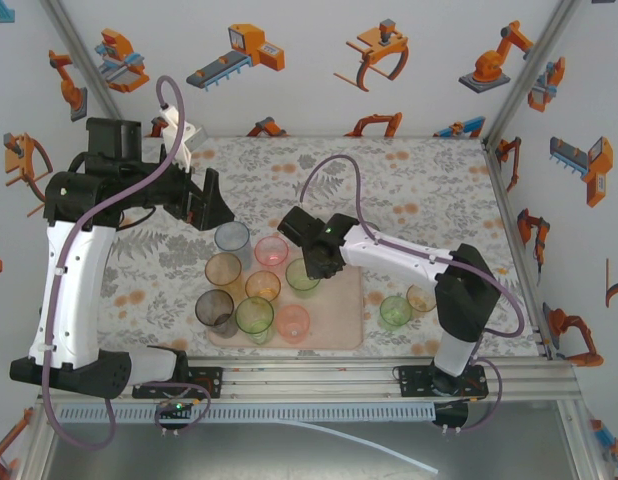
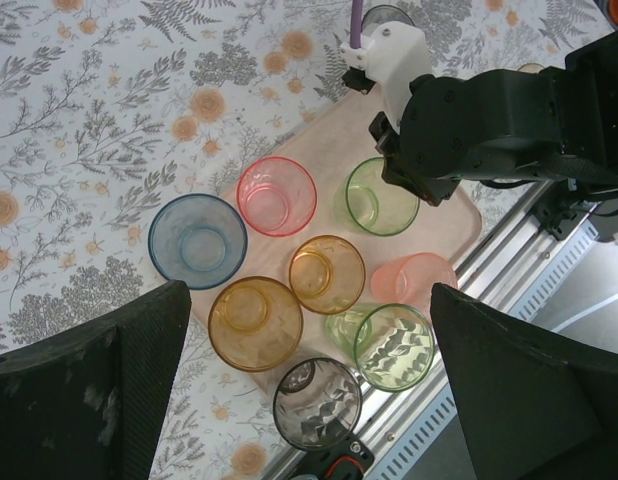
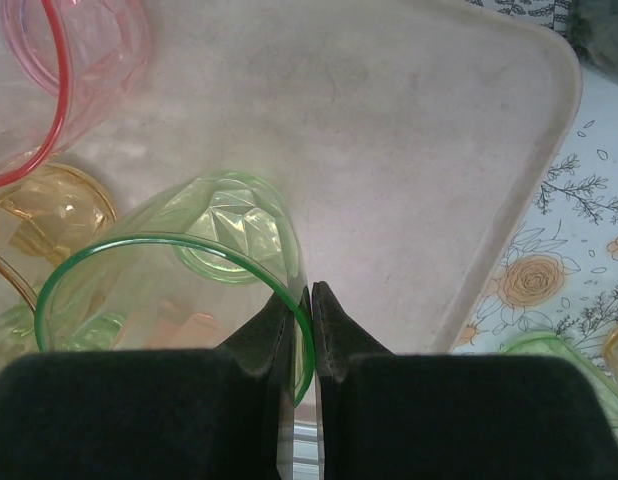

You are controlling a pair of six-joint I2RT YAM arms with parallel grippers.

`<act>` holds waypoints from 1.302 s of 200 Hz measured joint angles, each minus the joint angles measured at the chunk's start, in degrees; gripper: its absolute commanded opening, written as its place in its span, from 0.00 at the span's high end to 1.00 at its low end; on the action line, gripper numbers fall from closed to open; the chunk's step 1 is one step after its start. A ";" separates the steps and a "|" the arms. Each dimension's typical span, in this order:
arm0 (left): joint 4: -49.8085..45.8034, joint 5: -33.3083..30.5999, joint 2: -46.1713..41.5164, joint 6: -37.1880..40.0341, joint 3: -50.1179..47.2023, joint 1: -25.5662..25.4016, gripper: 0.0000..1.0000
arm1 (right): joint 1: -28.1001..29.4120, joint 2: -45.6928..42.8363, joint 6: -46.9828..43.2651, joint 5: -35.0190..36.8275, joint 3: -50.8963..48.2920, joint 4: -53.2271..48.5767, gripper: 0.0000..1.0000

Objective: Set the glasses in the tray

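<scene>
left end effector: open | right end effector: at far green glass rim

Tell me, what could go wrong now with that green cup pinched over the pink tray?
The right end effector pinches only one wall of the green tumbler, so it might tilt or slip. The pink tumbler and orange tumbler stand close on the tray; releasing or pulling away could knock them.

Pale pink tray, green glass, floral table.
</scene>
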 measured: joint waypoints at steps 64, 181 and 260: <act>-0.13 0.46 -0.09 -0.24 0.37 0.00 0.03 | 0.00 1.90 0.00 -0.07 0.02 0.37 0.92; -0.07 0.83 -0.13 -0.46 -0.26 0.00 0.03 | 0.00 3.08 0.00 -0.07 0.02 1.70 0.89; -0.07 0.85 -0.13 -0.48 -0.35 0.02 0.03 | -0.02 3.54 0.00 -0.07 0.02 1.70 0.87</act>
